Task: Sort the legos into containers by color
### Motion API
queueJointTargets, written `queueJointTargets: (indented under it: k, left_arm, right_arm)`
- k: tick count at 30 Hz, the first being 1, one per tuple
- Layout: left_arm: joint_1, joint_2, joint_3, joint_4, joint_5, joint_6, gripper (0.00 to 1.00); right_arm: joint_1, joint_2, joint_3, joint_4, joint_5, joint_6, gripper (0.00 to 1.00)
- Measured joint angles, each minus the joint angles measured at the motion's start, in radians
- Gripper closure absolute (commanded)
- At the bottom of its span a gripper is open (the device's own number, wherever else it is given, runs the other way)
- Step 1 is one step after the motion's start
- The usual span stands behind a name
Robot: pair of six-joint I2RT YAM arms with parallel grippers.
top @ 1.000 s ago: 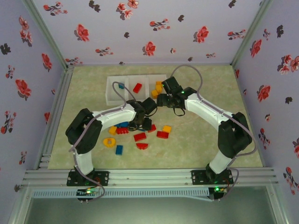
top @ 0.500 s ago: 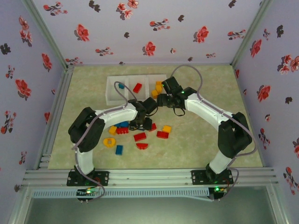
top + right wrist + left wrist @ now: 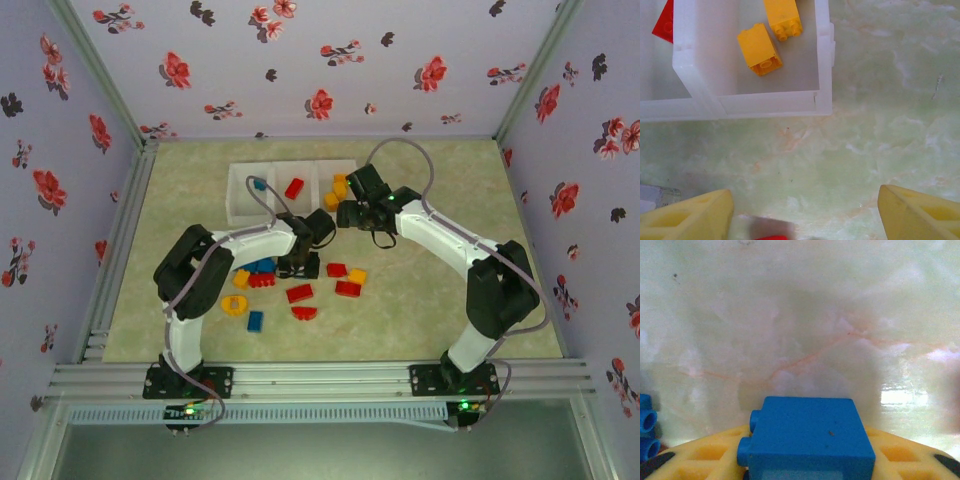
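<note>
Top external view: the bins [image 3: 236,205] at the far side hold only a start, with one blue lego [image 3: 258,184] on the left, one red lego [image 3: 294,187] in the middle and a couple of yellow legos [image 3: 340,186] on the right. About ten loose legos [image 3: 299,293] lie mixed on the table [image 3: 450,180] near the arms, so most of the sorting looks left to do. The left gripper [image 3: 299,266] is clamped on a second blue brick [image 3: 810,432] by the pile. The right gripper [image 3: 805,195] hangs with fingers spread and nothing in them, just in front of the yellow bin
</note>
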Motion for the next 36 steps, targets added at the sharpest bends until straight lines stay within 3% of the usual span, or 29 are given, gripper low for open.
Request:
queueJointTargets:
  k: [11, 22, 29, 36]
  left_arm:
    - [0.051, -0.023, 0.083, -0.046, -0.007, 0.046, 0.62]
    - [0.323, -0.114, 0.343, -0.114, -0.034, 0.203, 0.62]
    - [0.436, 0.019, 0.467, -0.086, -0.042, 0.286, 0.62]
    - [0.469, 0.183, 0.570, -0.084, -0.042, 0.327, 0.33]
  right_arm:
    - [0.000, -0.041, -0.029, -0.002, 0.006, 0.000, 0.23]
    - [0.009, -0.124, -0.140, 0.002, -0.004, 0.015, 0.24]
    - [0.067, -0.125, -0.149, 0.003, -0.005, 0.031, 0.24]
    - [0.114, -0.126, -0.174, 0.009, -0.005, 0.044, 0.24]
